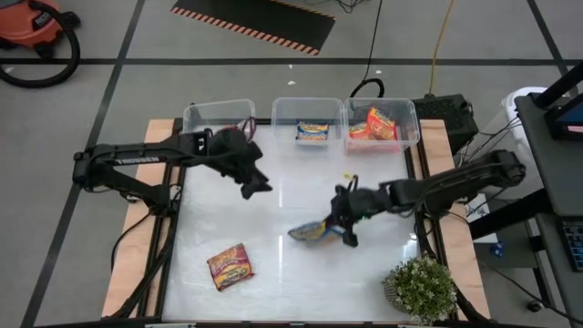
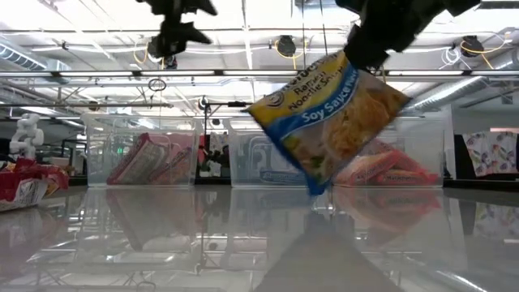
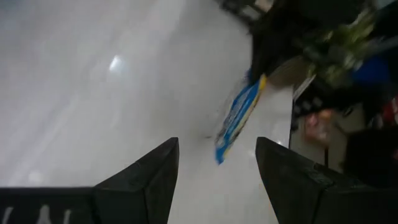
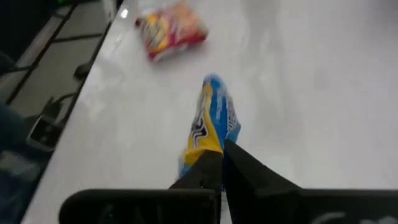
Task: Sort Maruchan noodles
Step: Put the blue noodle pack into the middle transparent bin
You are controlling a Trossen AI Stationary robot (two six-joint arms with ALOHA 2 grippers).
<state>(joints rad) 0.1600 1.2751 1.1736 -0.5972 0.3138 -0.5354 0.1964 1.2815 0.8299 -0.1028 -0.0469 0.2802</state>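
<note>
A: How far along is the sorting?

B: Partly done, I'd judge. Of the three clear bins at the back of the surface (image 1: 273, 273), the middle bin (image 1: 310, 114) holds a blue-and-yellow packet (image 1: 312, 132) and the right bin (image 1: 383, 114) holds red ones (image 1: 373, 125). The low view shows reddish packets in the left bin (image 1: 219, 114) too.

A: And what's left?

B: Two that I can see. The right pincer (image 1: 348, 230) is clamped shut on the edge of a blue soy sauce packet (image 2: 328, 122) and holds it clear of the surface, in front of the middle bin. A red packet (image 1: 230, 266) lies flat on the surface, well in front of the left bin.

A: The other arm?

B: The left pincer (image 1: 255, 185) hovers just in front of the left bin, fingers half open, holding nothing.

A: What are these things like?

B: The packets are flat, glossy plastic rectangles; the lifted one hangs tilted, so it looks light and a bit floppy. The bins are thin, see-through, straight-walled tubs. The surface is white and shiny enough to mirror the bins. A small potted plant (image 1: 421, 287) sits well in front of the right bin.
</note>
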